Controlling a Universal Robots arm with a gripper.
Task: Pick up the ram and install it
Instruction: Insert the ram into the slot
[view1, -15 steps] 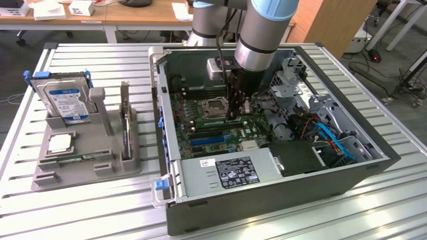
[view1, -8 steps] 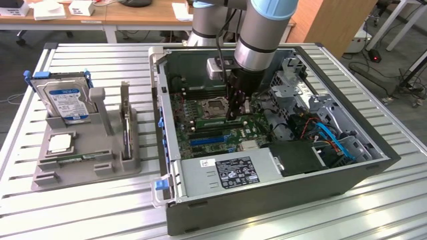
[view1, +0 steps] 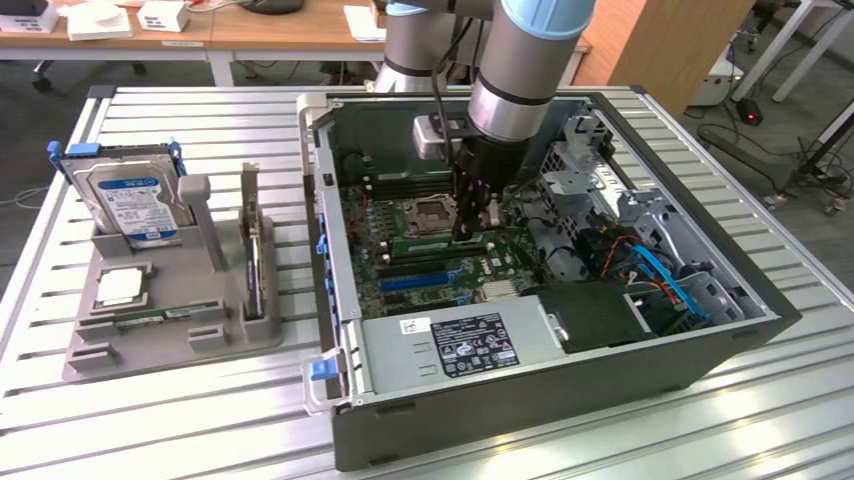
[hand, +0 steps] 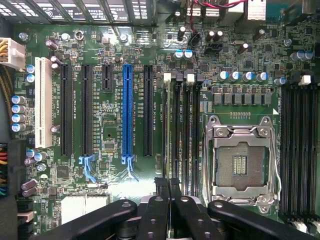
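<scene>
Under tool (view1: 467, 236), thin green ram (view1: 407, 244)

I can read no word or number with any certainty. The blue label (view1: 138, 212) on the hard drive (view1: 120, 180), well apart from the gripper (view1: 470, 236), carries print too small to make out. The white label (view1: 461, 345) on the power supply (view1: 391, 362), near the gripper, shows small marks I cannot decipher. The white lettering (hand: 136, 112) beside the blue expansion slot (hand: 127, 112) is also unreadable.
</scene>
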